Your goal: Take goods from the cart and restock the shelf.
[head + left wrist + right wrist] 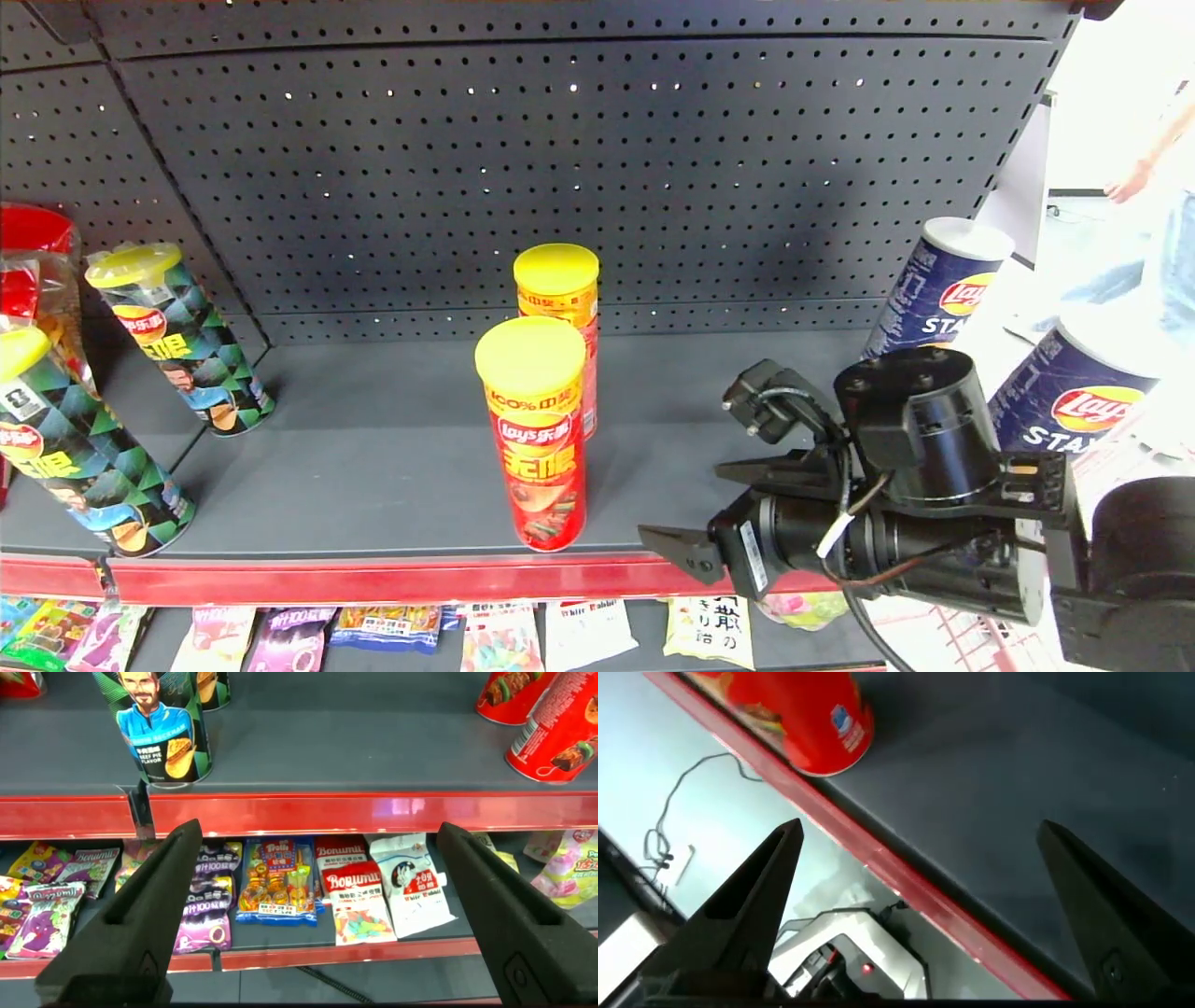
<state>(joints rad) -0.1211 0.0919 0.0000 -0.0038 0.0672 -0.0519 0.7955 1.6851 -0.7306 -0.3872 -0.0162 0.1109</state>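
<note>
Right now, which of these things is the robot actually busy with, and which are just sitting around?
Part of the job: shelf, two red cans, open right gripper near its front edge.
Just there: green cans at left, blue cans at right, snack bags on the lower shelf.

Dark perforated shelf back panel [560, 168]; strong light beyond right end; pale floor [626, 765], loose cable [677, 789].

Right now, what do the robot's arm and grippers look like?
The right arm is matte black, built of stubby cylindrical joints, with black cables, one white-wrapped lead and a white label at the wrist. Both the right gripper and left gripper have black, wedge-shaped fingers tapering to points.
</note>
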